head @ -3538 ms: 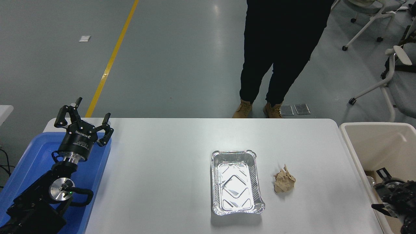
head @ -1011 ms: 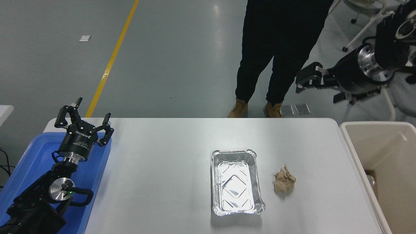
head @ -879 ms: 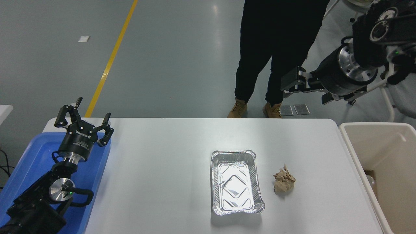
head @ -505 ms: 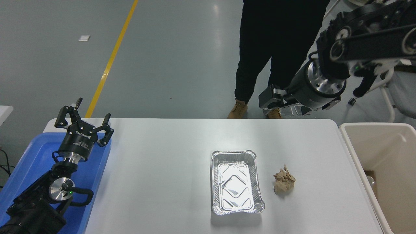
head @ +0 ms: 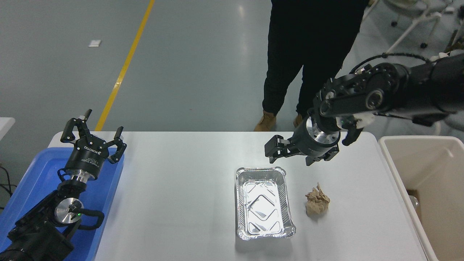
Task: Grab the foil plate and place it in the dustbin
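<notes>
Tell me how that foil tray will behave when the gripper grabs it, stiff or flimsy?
The foil plate looks thin, so its rolled rim will probably dent under a pinch. It is empty, so likely very light and apt to slide on the smooth table if nudged. Its broad flat base makes tipping unlikely.

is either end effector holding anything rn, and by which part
Nothing is held. The right end effector hangs above the table just beyond the foil plate, apart from it. The left end effector is parked open over the blue tray.
</notes>
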`<action>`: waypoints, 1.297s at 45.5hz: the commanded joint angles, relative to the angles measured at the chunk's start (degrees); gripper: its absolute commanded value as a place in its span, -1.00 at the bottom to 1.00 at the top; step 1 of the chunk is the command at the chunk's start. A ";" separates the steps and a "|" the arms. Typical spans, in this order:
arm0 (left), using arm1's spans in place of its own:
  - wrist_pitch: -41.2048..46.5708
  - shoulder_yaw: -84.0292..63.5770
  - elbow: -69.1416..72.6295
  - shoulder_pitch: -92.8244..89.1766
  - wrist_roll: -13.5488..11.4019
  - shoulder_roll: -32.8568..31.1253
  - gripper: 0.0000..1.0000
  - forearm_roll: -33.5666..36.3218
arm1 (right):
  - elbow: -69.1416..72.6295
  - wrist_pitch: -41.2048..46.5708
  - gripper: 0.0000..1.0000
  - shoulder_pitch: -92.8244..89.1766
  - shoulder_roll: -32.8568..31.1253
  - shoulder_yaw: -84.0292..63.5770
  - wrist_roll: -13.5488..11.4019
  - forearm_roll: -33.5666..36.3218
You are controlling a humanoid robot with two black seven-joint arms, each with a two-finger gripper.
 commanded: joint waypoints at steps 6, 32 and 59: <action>-0.06 0.00 -0.03 0.01 -0.07 0.08 0.97 0.00 | -13.38 -1.21 1.00 -15.36 4.06 2.28 0.01 -0.62; -0.06 0.00 0.06 0.01 0.02 0.00 0.97 0.00 | -24.72 -1.65 1.00 -28.11 4.06 2.19 0.10 -2.64; 0.03 0.00 -0.03 0.01 -0.07 0.00 0.97 0.00 | -26.22 -5.08 0.98 -33.12 4.06 5.18 0.54 -5.72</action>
